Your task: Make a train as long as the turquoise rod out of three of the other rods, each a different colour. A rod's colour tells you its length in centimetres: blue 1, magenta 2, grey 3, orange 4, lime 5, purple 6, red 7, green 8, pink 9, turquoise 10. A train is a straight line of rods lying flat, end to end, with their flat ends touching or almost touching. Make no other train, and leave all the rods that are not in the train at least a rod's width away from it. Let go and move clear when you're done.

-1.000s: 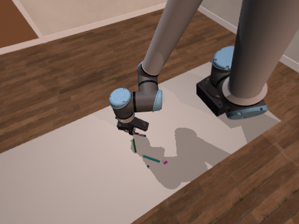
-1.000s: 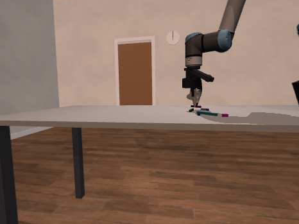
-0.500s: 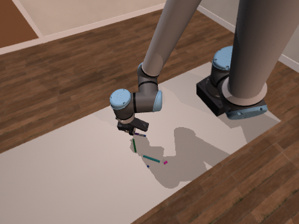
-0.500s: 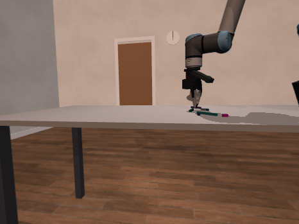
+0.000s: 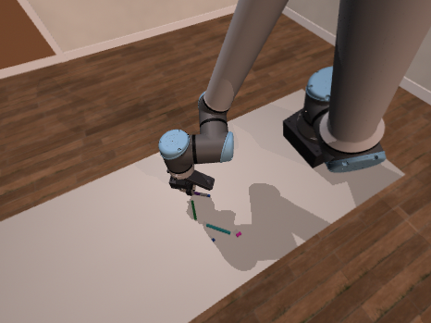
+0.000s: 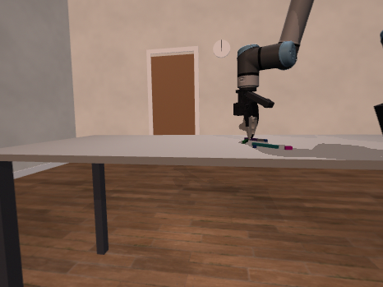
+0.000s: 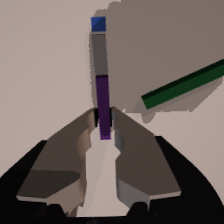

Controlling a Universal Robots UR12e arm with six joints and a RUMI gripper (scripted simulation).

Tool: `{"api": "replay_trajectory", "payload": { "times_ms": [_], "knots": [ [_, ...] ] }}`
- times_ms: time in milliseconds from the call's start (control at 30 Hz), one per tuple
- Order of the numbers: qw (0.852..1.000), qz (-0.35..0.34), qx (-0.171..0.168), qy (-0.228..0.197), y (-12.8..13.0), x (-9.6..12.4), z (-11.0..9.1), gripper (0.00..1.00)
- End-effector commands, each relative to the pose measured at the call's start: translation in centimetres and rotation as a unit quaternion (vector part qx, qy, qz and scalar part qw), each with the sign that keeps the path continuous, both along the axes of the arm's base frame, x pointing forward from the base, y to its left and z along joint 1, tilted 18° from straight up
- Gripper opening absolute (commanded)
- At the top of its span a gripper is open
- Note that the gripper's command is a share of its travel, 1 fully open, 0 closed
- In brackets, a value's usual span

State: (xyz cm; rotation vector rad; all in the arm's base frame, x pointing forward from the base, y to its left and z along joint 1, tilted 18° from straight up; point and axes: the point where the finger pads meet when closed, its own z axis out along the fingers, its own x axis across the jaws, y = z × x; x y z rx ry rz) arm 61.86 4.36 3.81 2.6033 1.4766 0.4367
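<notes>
My gripper is shut on the purple rod near its rear end, low at the table. The grey rod lies beyond the purple rod's front end, touching or almost touching it. A blue rod lies past the grey rod's other end, with a thin light line between them. The three form a nearly straight line; the purple is slightly angled. Whether the purple rod is fully flat I cannot tell. The turquoise rod lies apart.
A green rod lies at a slant beside the line, separated from it. A magenta rod lies just off the turquoise rod's right end. A second blue rod lies near the turquoise rod, on its other side from the line.
</notes>
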Motion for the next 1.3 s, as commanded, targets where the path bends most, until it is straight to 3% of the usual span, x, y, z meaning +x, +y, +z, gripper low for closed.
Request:
{"api": "replay_trajectory", "payload": {
  "times_ms": [0, 933, 1267],
  "knots": [
    [1.0, 0.0, 0.0, -0.001, -0.01, 0.05, 0.03, 0.0],
    [1.0, 0.0, 0.0, -0.001, -0.01, 0.05, 0.03, 0.0],
    [1.0, 0.0, 0.0, -0.001, -0.01, 0.05, 0.03, 0.11]
  ]
}}
